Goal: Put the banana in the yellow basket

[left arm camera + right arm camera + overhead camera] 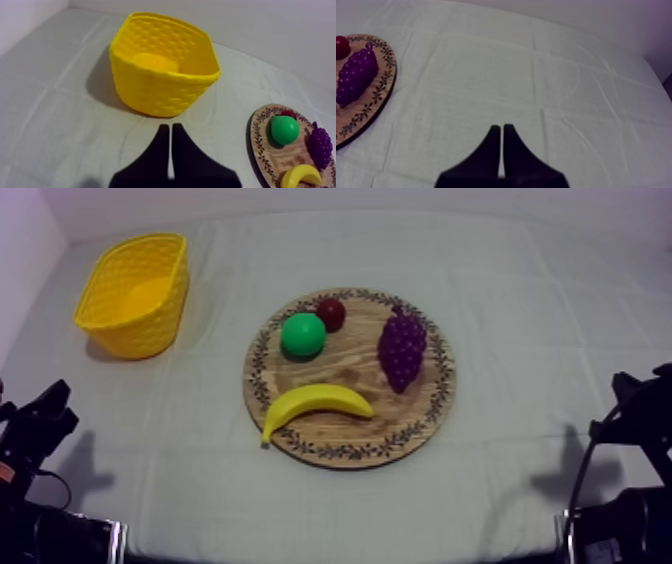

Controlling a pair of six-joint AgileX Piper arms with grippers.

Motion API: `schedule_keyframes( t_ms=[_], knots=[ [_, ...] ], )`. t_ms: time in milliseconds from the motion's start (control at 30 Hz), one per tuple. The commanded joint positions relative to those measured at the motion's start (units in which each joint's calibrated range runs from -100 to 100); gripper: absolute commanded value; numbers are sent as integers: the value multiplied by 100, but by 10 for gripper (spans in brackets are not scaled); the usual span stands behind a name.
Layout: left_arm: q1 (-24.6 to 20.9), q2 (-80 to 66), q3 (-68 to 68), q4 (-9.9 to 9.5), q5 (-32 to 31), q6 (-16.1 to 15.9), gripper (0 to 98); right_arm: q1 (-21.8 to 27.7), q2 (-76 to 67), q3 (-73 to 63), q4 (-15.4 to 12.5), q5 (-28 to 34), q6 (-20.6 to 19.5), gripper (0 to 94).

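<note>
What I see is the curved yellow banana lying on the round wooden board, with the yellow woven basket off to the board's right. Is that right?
Not quite. The yellow woven basket stands to the left of the round wooden board, not to its right, as the top view shows. The curved yellow banana does lie on the board.

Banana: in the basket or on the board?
On the board: the banana lies along its near rim; the basket stands apart.
</note>
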Motion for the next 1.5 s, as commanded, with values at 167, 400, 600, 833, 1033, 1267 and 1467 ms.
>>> schedule_keyframes(
  t_ms=[167,400,600,833,1033,1267,1467],
  knots=[
    [130,-1,-82,-5,333,-428,1,1,-2,2,1,7,3,3],
    [130,-1,-89,-5,378,-433,1,1,-2,2,1,7,3,3],
    [130,-1,-89,-5,382,-450,1,1,-2,2,1,7,3,3],
    [130,-1,-89,-5,382,-433,1,1,-2,2,1,7,3,3],
    [136,-1,-89,-5,382,-580,1,1,-2,2,1,7,3,3],
    [150,-1,-6,-1,65,-92,1,1,-2,2,1,7,3,3],
    [109,-1,39,-7,-130,-85,1,1,-2,2,1,7,3,3]
  ],
)
